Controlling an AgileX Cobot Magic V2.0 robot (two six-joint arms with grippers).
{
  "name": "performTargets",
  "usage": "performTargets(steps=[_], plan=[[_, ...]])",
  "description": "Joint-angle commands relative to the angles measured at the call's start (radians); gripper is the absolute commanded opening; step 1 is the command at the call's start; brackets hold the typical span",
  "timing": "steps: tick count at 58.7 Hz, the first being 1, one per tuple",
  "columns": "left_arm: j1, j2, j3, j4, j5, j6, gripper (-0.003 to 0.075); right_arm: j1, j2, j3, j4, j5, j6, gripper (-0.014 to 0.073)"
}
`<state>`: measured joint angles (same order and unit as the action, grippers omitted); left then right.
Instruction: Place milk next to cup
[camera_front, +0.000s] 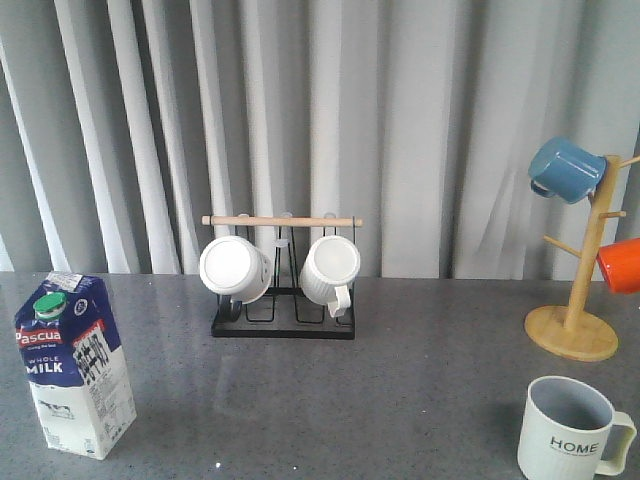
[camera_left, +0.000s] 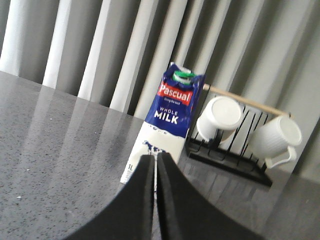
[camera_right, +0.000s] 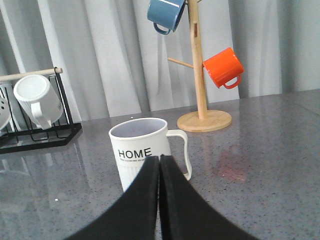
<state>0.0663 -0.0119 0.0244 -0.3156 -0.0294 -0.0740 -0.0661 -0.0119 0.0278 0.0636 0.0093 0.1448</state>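
Grey table (camera_front: 400, 380) bears upright milk (camera_front: 75, 365), label facing front.

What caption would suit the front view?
Milk carton stands at table's left, HOME cup far right, mug racks behind.

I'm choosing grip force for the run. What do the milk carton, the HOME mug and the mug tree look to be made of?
Milk carton: printed coated paperboard, judging by its folded gable top and slight sheen; green cap looks plastic.
HOME mug: probably glazed ceramic, with a smooth cream wall and thick rim.
Mug tree: pale unpainted wood, judging by its colour; probably rigid.
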Motion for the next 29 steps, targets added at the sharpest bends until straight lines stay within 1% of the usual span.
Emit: performTargets(steps=[1, 7, 13, 17, 20, 25, 29], plan=[[0.001, -0.012, -0.028, -0.076, -0.105, -0.032, -0.0005, -0.009, -0.011, -0.005, 0.061, -0.081, 0.017, -0.0004], [0.001, -0.012, -0.029, -0.116, -0.119, -0.057, 0.0007, -0.009, -0.011, -0.028, 0.065, -0.059, 0.015, 0.0005], [0.001, -0.012, -0.029, -0.144, -0.153, -0.107, 0.0048, -0.009, -0.011, -0.045, 0.113, -0.037, 0.04, 0.0061], [0.001, -0.012, -0.029, -0.145, -0.166, -0.126, 0.0098, -0.007, -0.011, -0.061, 0.157, -0.032, 0.045, 0.0139], [0.001, -0.012, -0.029, -0.145, -0.166, -0.135, 0.0139, -0.006, -0.011, -0.074, 0.163, -0.022, 0.044, 0.0203], [0.001, -0.012, -0.029, -0.145, -0.16, -0.181, 0.0229, -0.006, -0.011, -0.09, 0.163, -0.009, 0.044, 0.0351], [0.001, -0.012, -0.029, -0.145, -0.167, -0.201, 0.0301, -0.007, -0.011, -0.09, 0.163, -0.016, 0.044, 0.0447]])
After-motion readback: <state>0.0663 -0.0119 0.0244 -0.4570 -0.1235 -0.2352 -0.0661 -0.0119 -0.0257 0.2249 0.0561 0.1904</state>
